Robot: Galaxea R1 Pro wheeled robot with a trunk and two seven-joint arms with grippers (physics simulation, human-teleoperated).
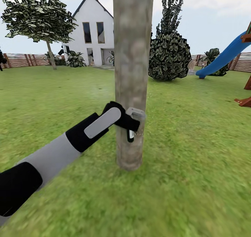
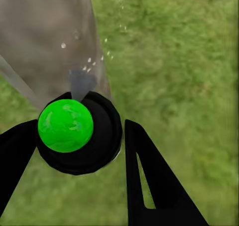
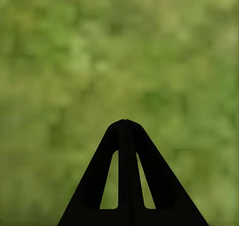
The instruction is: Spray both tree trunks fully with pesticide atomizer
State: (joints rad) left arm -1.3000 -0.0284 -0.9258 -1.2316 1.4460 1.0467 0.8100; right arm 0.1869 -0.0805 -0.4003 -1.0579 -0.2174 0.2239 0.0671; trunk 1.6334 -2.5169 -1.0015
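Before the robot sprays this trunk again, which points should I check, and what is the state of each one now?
1. Atomizer held in the left hand: ok, the fingers are closed around it.
2. Nozzle aimed at the tree trunk: ok, the left wrist view shows it facing the bark.
3. Pesticide reaching the trunk: ok, a few white specks lie on the bark near the nozzle.
4. Trunk fully covered: not ok, most of the bark looks bare; its far side is hidden.
5. Right hand free: ok, shut on nothing, over grass.
6. Second tree sprayed: cannot tell.
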